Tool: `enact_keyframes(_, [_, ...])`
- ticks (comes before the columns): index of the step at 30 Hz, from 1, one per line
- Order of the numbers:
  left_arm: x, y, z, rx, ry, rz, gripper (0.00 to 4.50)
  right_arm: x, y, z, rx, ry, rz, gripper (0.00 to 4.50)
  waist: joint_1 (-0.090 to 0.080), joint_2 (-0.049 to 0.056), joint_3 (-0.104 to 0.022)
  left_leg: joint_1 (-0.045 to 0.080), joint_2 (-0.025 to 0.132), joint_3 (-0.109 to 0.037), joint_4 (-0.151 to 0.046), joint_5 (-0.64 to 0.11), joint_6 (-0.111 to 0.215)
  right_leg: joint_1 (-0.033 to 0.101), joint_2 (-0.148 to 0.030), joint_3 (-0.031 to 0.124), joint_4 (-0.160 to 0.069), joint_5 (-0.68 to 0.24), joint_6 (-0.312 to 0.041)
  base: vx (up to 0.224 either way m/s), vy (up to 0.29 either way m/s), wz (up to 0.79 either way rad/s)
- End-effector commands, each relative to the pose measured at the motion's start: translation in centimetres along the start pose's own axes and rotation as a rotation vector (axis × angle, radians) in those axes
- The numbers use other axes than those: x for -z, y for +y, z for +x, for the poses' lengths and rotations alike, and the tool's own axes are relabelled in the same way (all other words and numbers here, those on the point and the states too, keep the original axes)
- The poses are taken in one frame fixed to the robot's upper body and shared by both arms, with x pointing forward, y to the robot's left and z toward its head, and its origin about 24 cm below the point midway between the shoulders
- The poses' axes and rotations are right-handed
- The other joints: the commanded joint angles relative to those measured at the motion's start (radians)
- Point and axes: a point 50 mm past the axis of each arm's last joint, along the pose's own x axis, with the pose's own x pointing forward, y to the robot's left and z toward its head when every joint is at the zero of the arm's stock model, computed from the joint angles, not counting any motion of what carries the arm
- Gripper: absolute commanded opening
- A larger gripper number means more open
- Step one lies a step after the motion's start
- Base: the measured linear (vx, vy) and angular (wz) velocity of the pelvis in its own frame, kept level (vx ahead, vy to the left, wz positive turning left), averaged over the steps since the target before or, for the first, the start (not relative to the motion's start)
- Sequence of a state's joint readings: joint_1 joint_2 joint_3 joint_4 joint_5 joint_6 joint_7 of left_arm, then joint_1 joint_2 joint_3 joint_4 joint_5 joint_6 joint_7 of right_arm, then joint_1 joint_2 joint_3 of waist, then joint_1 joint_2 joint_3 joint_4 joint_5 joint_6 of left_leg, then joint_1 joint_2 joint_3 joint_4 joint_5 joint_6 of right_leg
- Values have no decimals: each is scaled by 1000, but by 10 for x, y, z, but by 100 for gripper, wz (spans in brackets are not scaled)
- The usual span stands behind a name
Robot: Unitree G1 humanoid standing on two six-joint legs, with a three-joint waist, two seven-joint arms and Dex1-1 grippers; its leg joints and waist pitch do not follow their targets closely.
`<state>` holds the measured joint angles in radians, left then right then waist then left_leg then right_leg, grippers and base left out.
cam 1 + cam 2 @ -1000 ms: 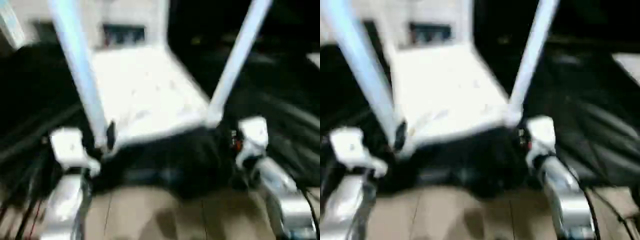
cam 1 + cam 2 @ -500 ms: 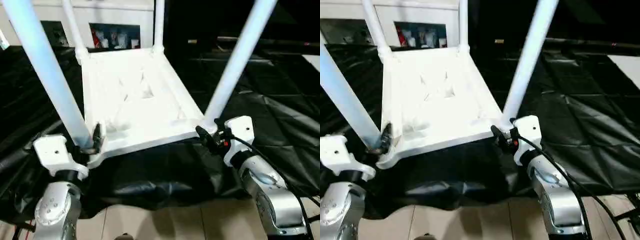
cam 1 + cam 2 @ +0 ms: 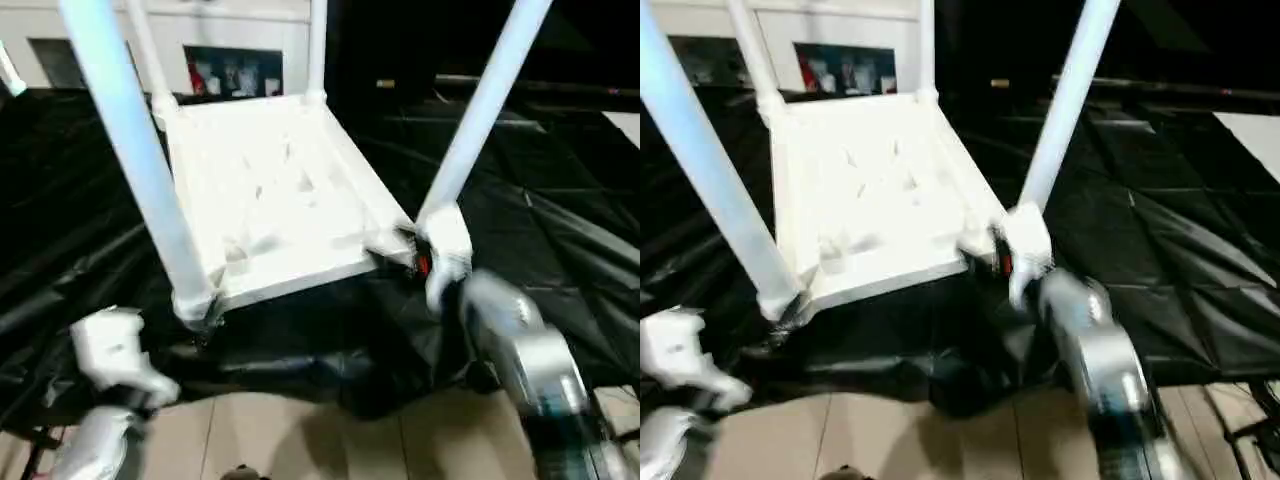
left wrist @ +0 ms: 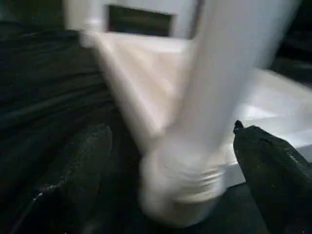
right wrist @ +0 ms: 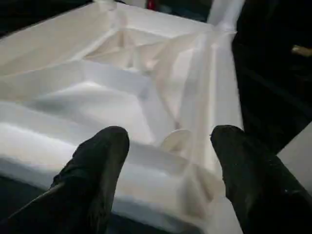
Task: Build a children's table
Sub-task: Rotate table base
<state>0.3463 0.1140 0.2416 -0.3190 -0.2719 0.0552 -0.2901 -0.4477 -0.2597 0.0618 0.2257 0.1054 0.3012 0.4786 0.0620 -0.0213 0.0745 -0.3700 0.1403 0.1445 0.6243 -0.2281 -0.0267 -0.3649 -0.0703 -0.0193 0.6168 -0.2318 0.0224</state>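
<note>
The children's table lies upside down on the black cloth, its white ribbed tabletop (image 3: 280, 190) facing up. Legs stand in its corner sockets: a near-left leg (image 3: 140, 160), a near-right leg (image 3: 480, 110) and two far legs (image 3: 318, 50). My left gripper (image 4: 168, 131) is open, a little short of the near-left leg's socket (image 4: 183, 190), not touching it. My right gripper (image 5: 168, 141) is open at the tabletop's near-right corner (image 3: 400, 243), its fingers (image 5: 97, 161) spread over the near rim and ribs, holding nothing.
The black-draped work table (image 3: 560, 220) spreads on all sides of the tabletop, its cloth creased. The front edge drops to a tiled floor (image 3: 300, 440). A white cabinet with a dark opening (image 3: 235, 70) stands behind. Cables (image 3: 1240, 430) hang at the lower right.
My left gripper has drawn back and down from the near-left leg's base. My right arm has moved left and forward, up against the near-right corner. The view has shifted slightly.
</note>
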Motion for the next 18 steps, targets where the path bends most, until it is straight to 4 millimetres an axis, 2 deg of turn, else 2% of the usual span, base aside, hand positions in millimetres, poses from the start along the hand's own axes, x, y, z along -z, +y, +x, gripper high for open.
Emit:
enact_keyframes(1, [2,6,-8,-10,-9,-26,448,4,-18,3,51,47,-22,316,2,5,-45,13,75,-21,-86,-18,61,24,-63,35,-45,180,-261,0,0,0])
enact_keyframes(2, [3,8,-12,-2,-10,-34,448,3,-27,5,67,58,-23,316,-2,1,-43,5,74,-23,-88,-19,72,31,-66,33,-42,177,-277,0,0,0])
enact_keyframes(3, [3,9,-14,3,-10,-37,448,2,-31,6,73,62,-19,316,0,2,-41,9,76,-19,-89,-43,78,25,-66,33,-47,149,-285,0,0,0])
enact_keyframes(4, [4,10,-17,7,-7,-45,448,3,-37,7,96,69,-30,316,-1,-2,-39,7,77,-19,-90,-50,81,26,-66,34,-47,139,-286,0,0,0])
enact_keyframes(5, [4,10,-17,7,-7,-46,448,3,-38,7,99,70,-31,316,2,2,-39,10,79,-18,-89,-60,80,24,-68,34,-46,127,-292,0,0,0])
enact_keyframes(6, [8,12,-25,8,1,-65,448,5,-52,8,154,90,-28,316,4,0,-34,11,80,-14,-92,-84,78,21,-66,35,-52,99,-288,0,0,0])
enact_keyframes(7, [8,12,-25,8,1,-65,448,5,-52,8,154,90,-28,316,4,-1,-35,11,81,-14,-91,-91,76,20,-71,35,-49,87,-296,0,0,0])
enact_keyframes(9, [12,11,-34,15,11,-78,448,6,-66,9,224,95,-18,316,6,-1,-31,14,84,-8,-95,-131,65,16,-70,36,-55,38,-296,0,0,0])
enact_keyframes(11, [13,11,-36,18,13,-80,448,6,-73,9,271,90,-5,316,11,-2,-31,17,88,-2,-96,-132,60,14,-69,36,-56,37,-292,0,0,0])
enact_keyframes(14, [12,10,-37,32,-4,-84,448,9,-80,9,324,85,29,316,24,-3,-31,20,91,10,-96,-127,52,11,-65,36,-53,47,-281,0,0,0])
enact_keyframes(15, [8,9,-34,57,-15,-83,448,10,-81,10,327,80,31,316,24,-11,-30,20,91,12,-96,-127,52,10,-65,36,-52,49,-280,0,0,0])
enact_keyframes(17, [2,4,-27,106,-39,-81,448,10,-79,11,313,72,29,316,28,-13,-29,19,90,14,-95,-119,56,10,-64,37,-50,57,-273,0,0,0])
enact_keyframes(18, [-3,0,-23,145,-57,-93,448,10,-76,12,296,69,28,316,31,-10,-30,19,90,14,-95,-114,56,9,-65,36,-49,58,-266,0,0,0])
